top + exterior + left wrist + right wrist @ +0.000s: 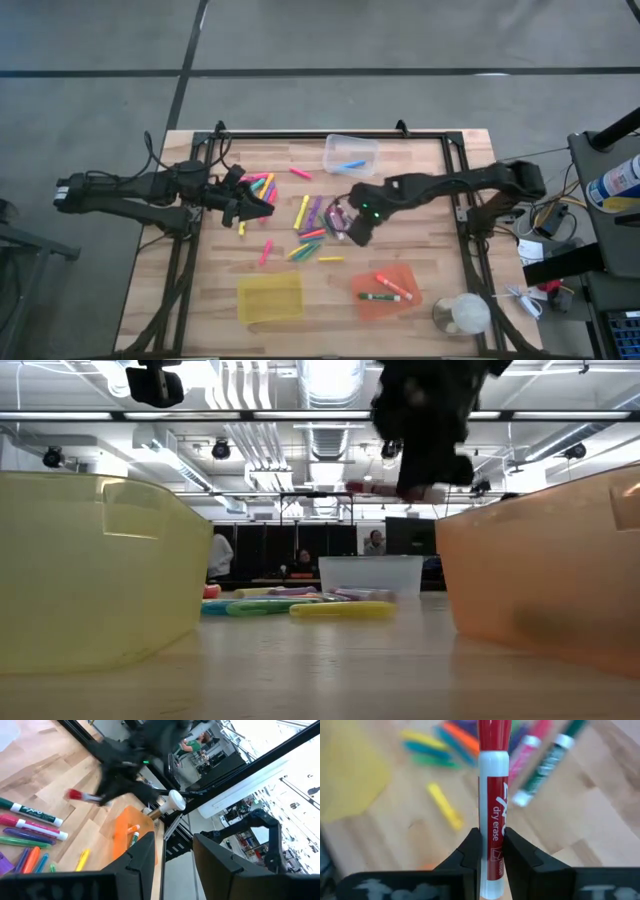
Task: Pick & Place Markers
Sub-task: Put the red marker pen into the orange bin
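Right gripper [492, 851] clenched on a red-capped dry-erase marker [493, 810], pinched near one end of the white barrel so most of its length sticks out free; held lifted above the tabletop [430, 200] near its centre, clear of the scattered markers [305, 225]. Likely mid-carry toward the orange bin [388, 295] by the near edge, which already holds two white-barrelled pens. Barrel smooth, hard, cylindrical, glossy red label; short grip may let it pivot. Bins thin translucent plastic; the yellow bin [269, 298] looks empty, the clear bin [351, 153] at the far edge holds a blue pen. Left gripper [262, 207] waits near the left edge, fingers [137, 860] apart, holding nothing.
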